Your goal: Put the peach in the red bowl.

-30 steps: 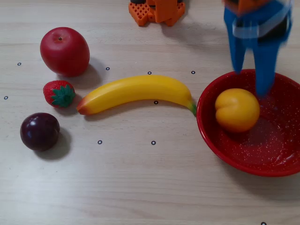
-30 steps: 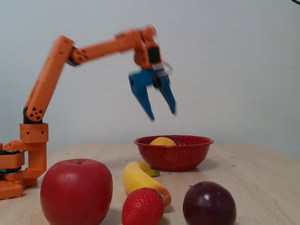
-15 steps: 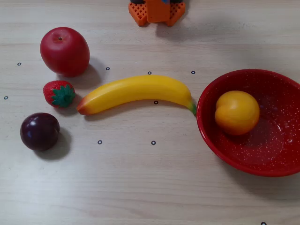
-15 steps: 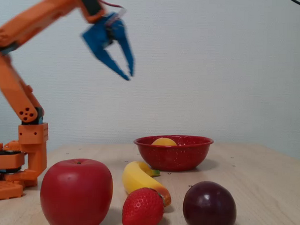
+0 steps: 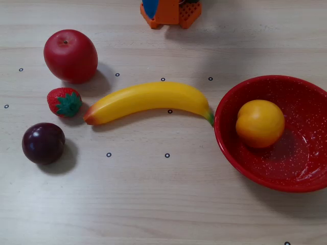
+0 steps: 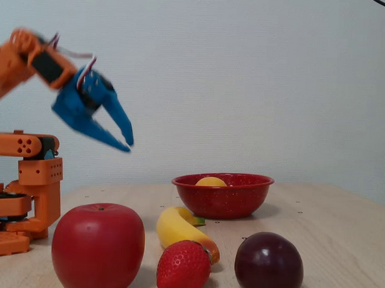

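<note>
The peach (image 5: 260, 123) lay inside the red bowl (image 5: 240, 158), toward its left side in the overhead view, and only its top showed above the rim in the fixed view (image 6: 211, 181). The bowl (image 6: 222, 199) stood near the right edge of the table (image 5: 163, 204) in the overhead view. A banana (image 5: 148, 100) lay just left of it, its green tip almost meeting the rim. Farther left sat a strawberry (image 5: 64, 101), with a red apple (image 5: 70, 55) above it toward the top left corner and a dark plum (image 5: 43, 143) below it. In the fixed view the blue gripper (image 6: 128, 144) hung in the air, well clear of the bowl and all the fruit, its fingers spread apart and holding nothing
</note>
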Robot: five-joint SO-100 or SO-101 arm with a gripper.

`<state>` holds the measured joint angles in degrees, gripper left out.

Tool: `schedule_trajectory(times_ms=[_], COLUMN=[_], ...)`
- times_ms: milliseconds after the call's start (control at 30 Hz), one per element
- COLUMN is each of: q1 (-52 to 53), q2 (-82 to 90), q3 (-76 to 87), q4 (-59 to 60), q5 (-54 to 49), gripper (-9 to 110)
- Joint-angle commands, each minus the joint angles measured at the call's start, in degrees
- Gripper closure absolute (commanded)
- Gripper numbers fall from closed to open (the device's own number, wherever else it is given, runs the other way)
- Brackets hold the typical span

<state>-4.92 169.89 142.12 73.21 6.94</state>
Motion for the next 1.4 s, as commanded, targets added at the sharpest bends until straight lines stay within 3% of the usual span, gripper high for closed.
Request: schedule_trajectory(times_ms=[0,133,300,1367], q1=[-1.14,-1.41,-0.35,3.34], q2=[5.45,13.8,13.8,13.89], q3=[9.4,24.79,32.17,32.43], q4=[-9.4,-18.46,-24.35,-20.04], q5=[-0.09,-1.23,-3.52,-8.44], gripper=[101,101,101,101])
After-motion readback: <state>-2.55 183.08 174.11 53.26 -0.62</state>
